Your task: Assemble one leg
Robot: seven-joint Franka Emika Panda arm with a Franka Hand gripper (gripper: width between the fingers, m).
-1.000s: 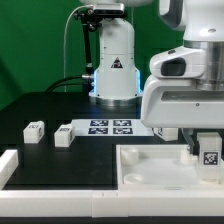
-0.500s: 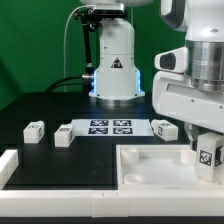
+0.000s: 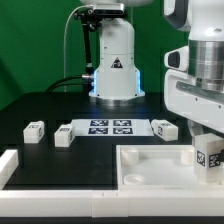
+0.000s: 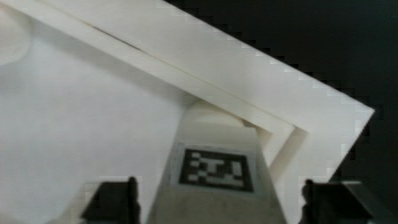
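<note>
My gripper (image 3: 208, 150) is opening around one leg (image 3: 209, 159), a small white block with a black-and-white tag, standing upright at the exterior view's right. It stands in the near right corner of the large white tray-like piece (image 3: 150, 166). In the wrist view the leg (image 4: 217, 165) sits between my two dark fingers (image 4: 116, 200), by the tray piece's raised corner rim (image 4: 267, 95). Three more legs lie on the black table: two to the left (image 3: 35, 130) (image 3: 64, 135) and one (image 3: 163, 127) to the right of the marker board.
The marker board (image 3: 110, 127) lies flat in the middle, in front of the robot base (image 3: 114, 65). A white block-shaped piece (image 3: 8, 166) stands at the front left edge.
The gripper has turned in place, turning the leg with it. The other legs have not moved.
</note>
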